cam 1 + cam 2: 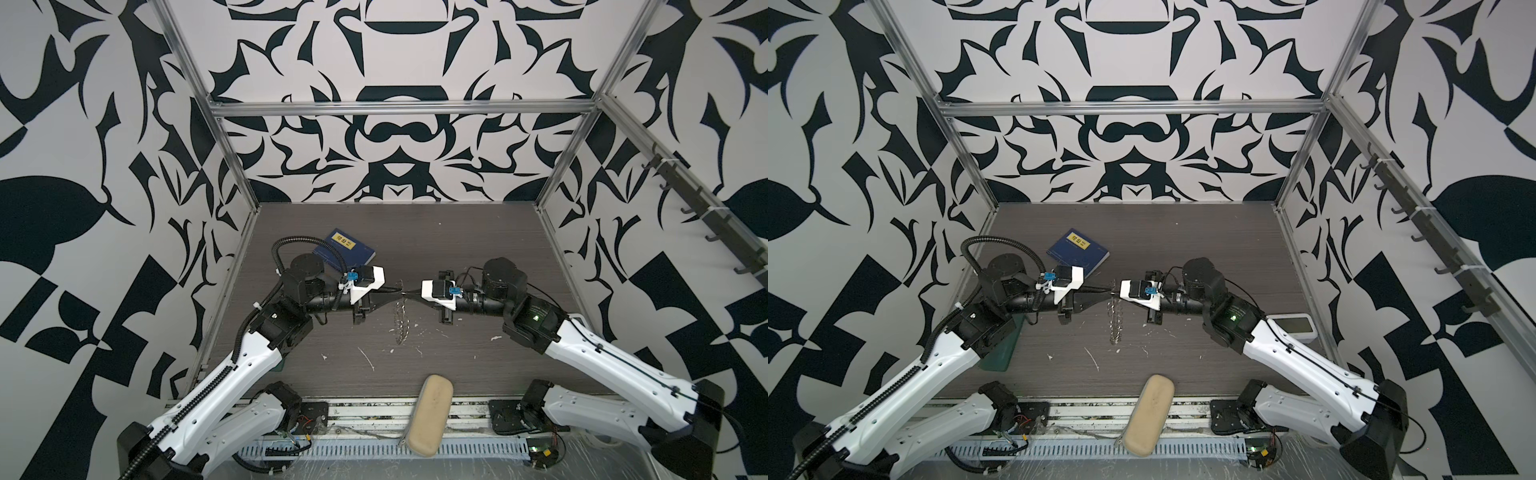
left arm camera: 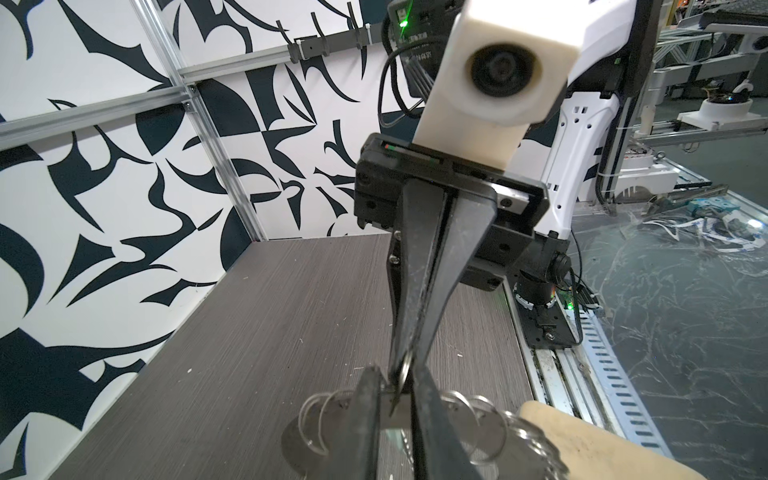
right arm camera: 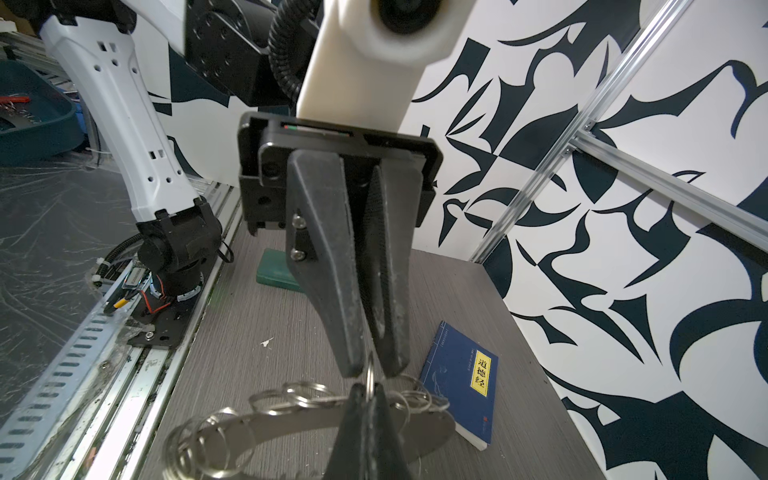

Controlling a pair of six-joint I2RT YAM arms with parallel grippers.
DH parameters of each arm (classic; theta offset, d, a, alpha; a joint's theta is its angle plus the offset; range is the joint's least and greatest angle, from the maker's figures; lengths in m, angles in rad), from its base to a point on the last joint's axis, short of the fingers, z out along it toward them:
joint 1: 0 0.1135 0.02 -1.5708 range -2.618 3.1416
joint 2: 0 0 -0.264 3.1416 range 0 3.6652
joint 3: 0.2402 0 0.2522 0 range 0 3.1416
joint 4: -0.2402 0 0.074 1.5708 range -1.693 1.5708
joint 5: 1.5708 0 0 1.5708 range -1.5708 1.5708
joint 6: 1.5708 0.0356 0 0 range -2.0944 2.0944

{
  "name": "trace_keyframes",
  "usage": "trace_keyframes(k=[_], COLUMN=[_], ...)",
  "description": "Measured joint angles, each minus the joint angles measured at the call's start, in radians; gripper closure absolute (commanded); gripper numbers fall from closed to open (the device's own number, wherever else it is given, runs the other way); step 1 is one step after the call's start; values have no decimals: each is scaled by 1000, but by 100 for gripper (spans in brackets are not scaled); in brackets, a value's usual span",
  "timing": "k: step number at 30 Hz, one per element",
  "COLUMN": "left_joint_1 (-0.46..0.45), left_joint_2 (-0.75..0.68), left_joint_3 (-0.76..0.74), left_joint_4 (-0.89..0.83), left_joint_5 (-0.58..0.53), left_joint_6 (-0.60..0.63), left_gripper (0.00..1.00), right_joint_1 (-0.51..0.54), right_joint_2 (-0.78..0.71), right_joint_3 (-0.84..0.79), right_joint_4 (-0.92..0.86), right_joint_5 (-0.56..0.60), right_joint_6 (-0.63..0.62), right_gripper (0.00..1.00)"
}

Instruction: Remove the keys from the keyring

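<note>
Right claw (image 1: pixel 409 294) clenched on 1 split ring (image 2: pixel 406 365) at the top rim of the keyring (image 1: pixel 402 320). The plate hangs edge-on directly below both claw tips. Left claw (image 1: pixel 398 294) meets it tip to tip, jaws slightly parted around that rim; whether it grips, cannot tell. No keys visible on any ring or near either claw. Judgement: either 0 keys left, or 1 hidden behind the fingers.

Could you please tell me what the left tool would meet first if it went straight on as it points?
The keyring, at its upper rim, close against the left tool; directly behind, the right tool pinches that rim. Exact gap unclear.
</note>
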Motion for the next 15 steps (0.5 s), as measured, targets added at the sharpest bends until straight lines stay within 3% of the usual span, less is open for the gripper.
trace_keyframes(k=[15], left_joint_1=[0], left_joint_2=[-11], left_joint_3=[-1], left_joint_4=[-27], left_joint_5=[-13], left_joint_6=[14], left_gripper=[85], right_joint_1=[0], right_joint_2=[0], right_joint_3=[0], right_joint_4=[8], right_joint_5=[-5], right_joint_6=[0], right_gripper=[100])
